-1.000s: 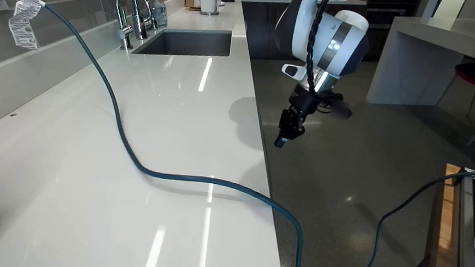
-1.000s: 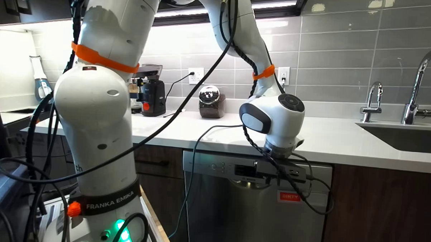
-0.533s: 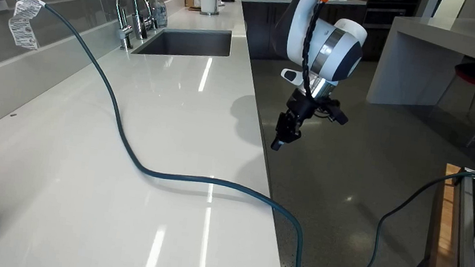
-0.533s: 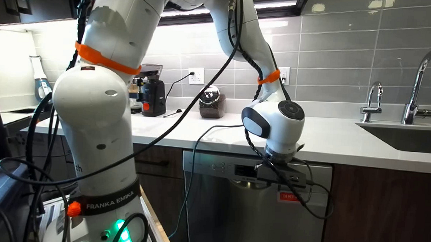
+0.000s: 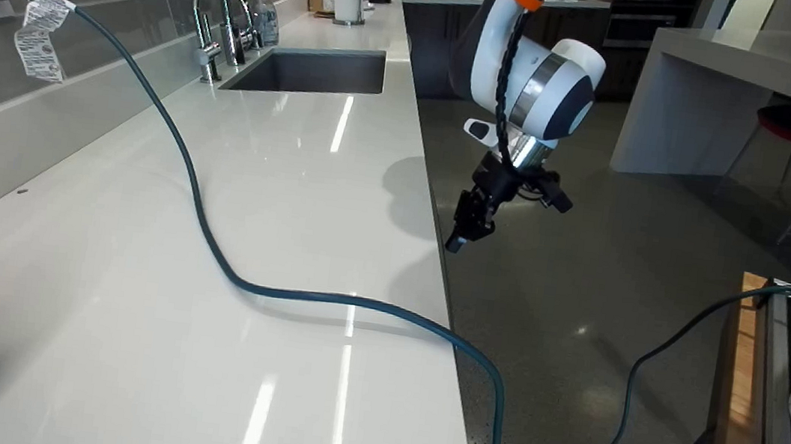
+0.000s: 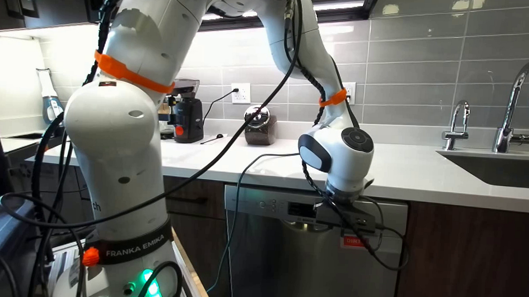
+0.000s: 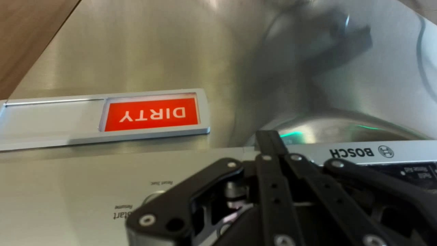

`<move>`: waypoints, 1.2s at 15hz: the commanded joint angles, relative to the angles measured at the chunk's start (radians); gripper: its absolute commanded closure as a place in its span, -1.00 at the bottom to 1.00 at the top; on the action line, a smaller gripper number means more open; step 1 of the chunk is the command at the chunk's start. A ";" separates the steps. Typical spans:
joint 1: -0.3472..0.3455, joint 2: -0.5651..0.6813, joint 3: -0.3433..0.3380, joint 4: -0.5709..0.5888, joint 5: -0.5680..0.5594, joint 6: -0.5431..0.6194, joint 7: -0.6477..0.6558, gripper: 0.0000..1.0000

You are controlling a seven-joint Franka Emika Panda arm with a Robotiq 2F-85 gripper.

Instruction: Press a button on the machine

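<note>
- Dishwasher (image 6: 304,260): the machine of the task, set below the worktop (image 5: 320,220), its front facing the fingers (image 7: 264,147).
- Control panel (image 7: 82,181): behind and to the left of the fingers in the wrist view.
- Round button (image 7: 150,197): a sliver of rim left of the fingers, nearer their base than their tips, and partly hidden by that base; "Start" lettering (image 7: 121,215) stands beside it. Probably the target, though the task specifies no button.
- Fingers: brought together, nothing visible between them; contact with the panel cannot be told.
- Principal hazard: a misplaced press. In the wrist view the tips appear against the panel's edge beside the door (image 7: 170,58), not over the button; a straight advance would likely strike bare metal. Cause: sideways misalignment with a half-masked target.
- Second hazard: skidding. The fingers are inclined in an exterior view and the panel looks smooth; an oblique push may slide onto a neighbouring control.
- Red DIRTY label (image 7: 152,114): left of the tips, apart from them; a sideways correction made too near the door could knock it askew.
- Hanging cable (image 6: 360,238): looping before the dishwasher, near the fingers' base; it might snag the label.
</note>
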 commanded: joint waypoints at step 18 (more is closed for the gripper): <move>-0.008 -0.024 0.005 -0.016 0.005 -0.028 -0.004 1.00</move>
